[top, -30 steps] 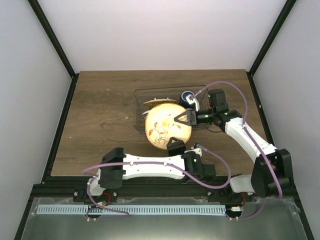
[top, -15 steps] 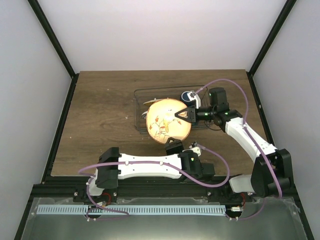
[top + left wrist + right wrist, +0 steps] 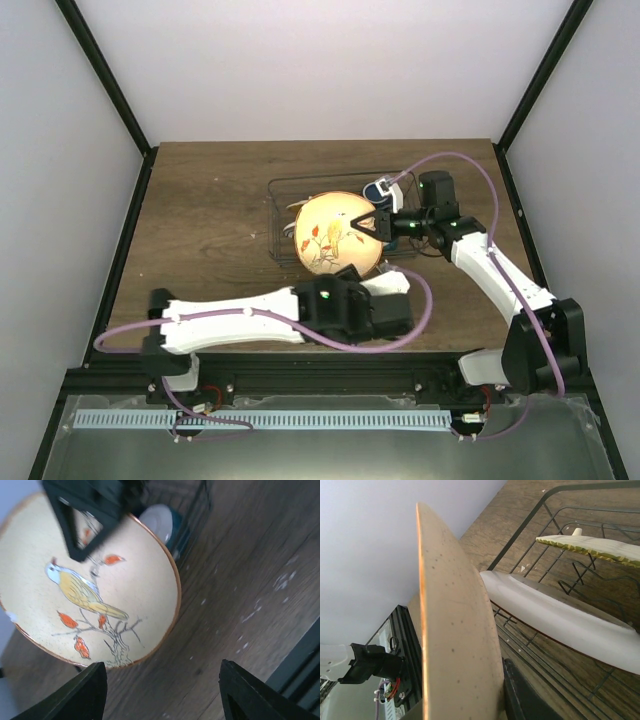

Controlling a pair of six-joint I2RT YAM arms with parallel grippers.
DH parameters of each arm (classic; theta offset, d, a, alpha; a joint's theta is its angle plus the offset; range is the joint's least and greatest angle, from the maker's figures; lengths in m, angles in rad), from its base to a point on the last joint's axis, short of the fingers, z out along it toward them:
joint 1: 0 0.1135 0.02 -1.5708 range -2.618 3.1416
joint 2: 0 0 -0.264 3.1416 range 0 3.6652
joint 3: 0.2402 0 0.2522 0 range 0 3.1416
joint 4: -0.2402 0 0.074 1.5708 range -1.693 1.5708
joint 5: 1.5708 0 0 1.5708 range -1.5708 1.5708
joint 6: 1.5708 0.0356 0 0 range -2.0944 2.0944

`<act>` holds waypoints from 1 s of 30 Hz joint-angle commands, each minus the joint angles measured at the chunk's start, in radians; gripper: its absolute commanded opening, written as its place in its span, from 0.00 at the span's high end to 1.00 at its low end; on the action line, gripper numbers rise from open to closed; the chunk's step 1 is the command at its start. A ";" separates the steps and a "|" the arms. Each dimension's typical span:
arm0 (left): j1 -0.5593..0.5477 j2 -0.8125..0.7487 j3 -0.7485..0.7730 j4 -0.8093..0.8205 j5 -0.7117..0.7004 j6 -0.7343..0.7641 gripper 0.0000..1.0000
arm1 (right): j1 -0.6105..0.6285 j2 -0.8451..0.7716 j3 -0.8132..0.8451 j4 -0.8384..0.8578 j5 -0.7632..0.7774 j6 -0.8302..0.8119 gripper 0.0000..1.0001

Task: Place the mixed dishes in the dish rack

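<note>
Item: tan painted plate (image 3: pixel 335 235), tilted, rim pinched by R gripper (image 3: pixel 366 226); dish rack (image 3: pixel 278 210) just beyond; L gripper (image 3: pixel 162 687) spread, nearside.

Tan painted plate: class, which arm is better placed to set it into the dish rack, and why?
Right, probably. The right gripper has its jaws shut on the rim of the tan painted plate, holding it tilted at the dish rack. The left gripper is open and off the plate.
</note>
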 commanded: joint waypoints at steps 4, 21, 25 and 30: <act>0.116 -0.183 0.086 0.202 0.169 0.083 0.36 | -0.001 -0.057 0.071 0.038 -0.028 -0.022 0.99; 0.874 -0.408 -0.237 0.828 1.125 0.214 0.29 | -0.001 -0.117 0.075 -0.037 0.016 -0.091 0.99; 1.068 -0.404 -0.393 1.005 1.320 0.137 0.30 | -0.001 -0.145 0.073 -0.048 0.014 -0.122 0.99; 1.218 -0.399 -0.538 1.155 1.395 0.092 0.30 | 0.039 -0.210 0.043 -0.039 0.150 -0.185 0.99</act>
